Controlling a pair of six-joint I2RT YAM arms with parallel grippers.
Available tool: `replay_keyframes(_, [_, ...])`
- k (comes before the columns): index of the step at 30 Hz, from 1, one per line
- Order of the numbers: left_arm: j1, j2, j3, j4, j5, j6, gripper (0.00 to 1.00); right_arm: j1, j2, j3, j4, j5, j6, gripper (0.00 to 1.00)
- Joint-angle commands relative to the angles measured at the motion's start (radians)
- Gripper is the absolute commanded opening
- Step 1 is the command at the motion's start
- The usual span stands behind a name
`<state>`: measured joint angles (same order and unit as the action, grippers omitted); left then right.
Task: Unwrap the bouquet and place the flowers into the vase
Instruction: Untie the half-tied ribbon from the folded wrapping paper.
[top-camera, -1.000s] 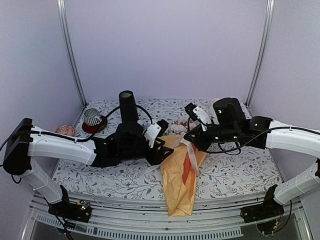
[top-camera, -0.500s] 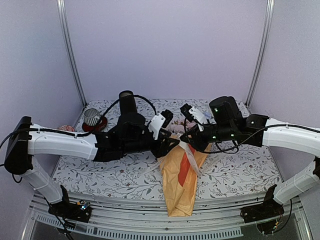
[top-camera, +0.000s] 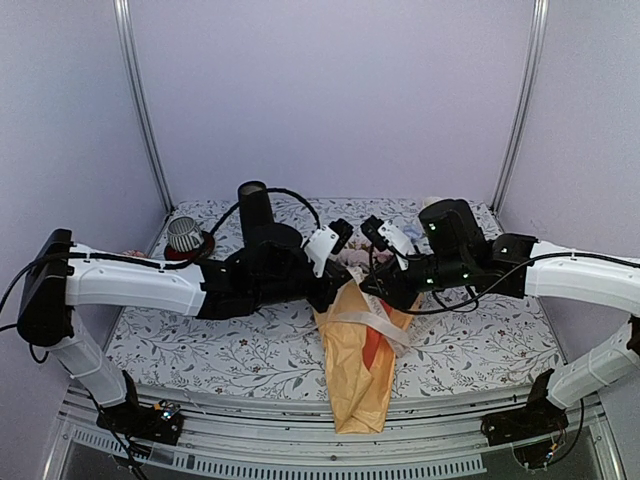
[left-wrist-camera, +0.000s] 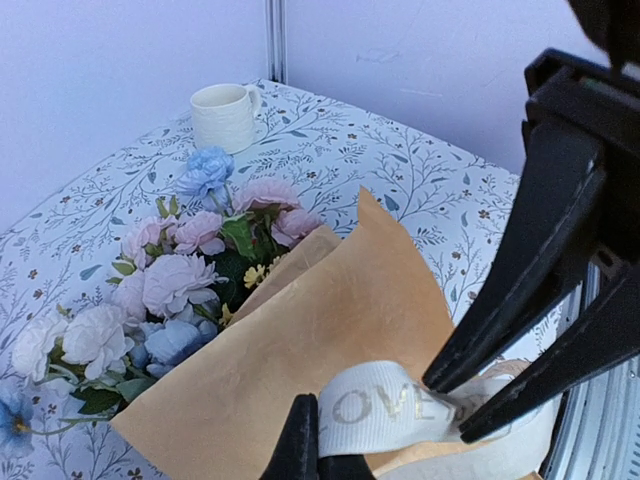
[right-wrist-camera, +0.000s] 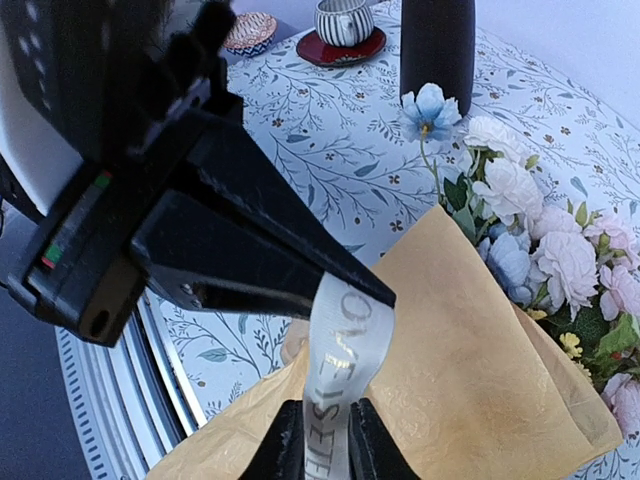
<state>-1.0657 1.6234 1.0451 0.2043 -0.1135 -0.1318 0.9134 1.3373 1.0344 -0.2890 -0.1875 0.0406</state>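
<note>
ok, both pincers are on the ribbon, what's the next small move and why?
Probably pull them slowly apart along the ribbon. The left pincer is shut on it, the right pincer appears to pinch it close by, and the kraft paper is wrapped around the flowers. Tension should loosen the tie.

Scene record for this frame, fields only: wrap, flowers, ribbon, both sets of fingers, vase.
wrap: tan kraft paper cone, lying on the floral-print table
flowers: pastel artificial blooms, inside the cone's wide end
ribbon: cream lettered ribbon, raised off the paper, running between both arms' fingers
left fingers: shut on the ribbon
right fingers: either side of the ribbon; grip unclear
vase: tall black vase, upright, no flowers in it
</note>
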Motion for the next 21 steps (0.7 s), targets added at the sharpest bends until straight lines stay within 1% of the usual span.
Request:
replay_keyframes(1, [0.007, -0.032, 0.001, 0.007, -0.023, -0.001, 0.0, 0.0, -0.043, -0.066, 0.021, 0.059, 0.016, 0.25])
replay_keyframes(3, [0.007, -0.05, -0.008, 0.012, -0.025, -0.005, 0.0, 0.0, -0.06, -0.092, 0.036, 0.088, 0.031, 0.29])
replay_keyframes(9, [0.007, -0.103, -0.062, 0.064, -0.014, -0.027, 0.0, 0.0, -0.089, -0.135, 0.063, 0.098, 0.051, 0.34])
replay_keyframes(21, [0.009, -0.131, -0.097, 0.112, 0.005, -0.053, 0.0, 0.0, -0.043, -0.116, 0.075, -0.011, 0.032, 0.36])
